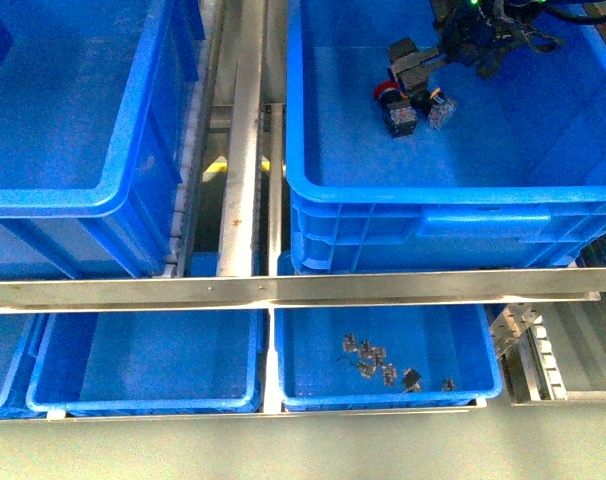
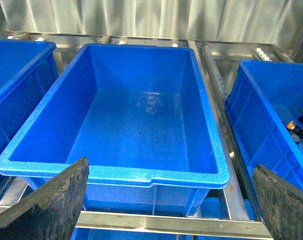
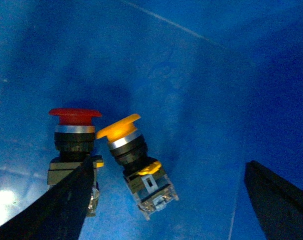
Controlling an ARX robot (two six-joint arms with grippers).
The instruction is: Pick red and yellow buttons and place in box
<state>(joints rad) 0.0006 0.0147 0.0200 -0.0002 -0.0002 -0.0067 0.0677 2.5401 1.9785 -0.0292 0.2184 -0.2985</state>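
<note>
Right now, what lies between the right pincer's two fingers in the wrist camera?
In the right wrist view, the yellow button lies tilted on the blue bin floor between the right pincer fingers, with the red button upright beside one finger.

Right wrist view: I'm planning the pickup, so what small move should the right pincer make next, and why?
Probably ease the right pincer down and centre it on the yellow button. It stands open, holding nothing, with that button between its fingers and the red button close beside one finger, both lying in the blue bin.
</note>
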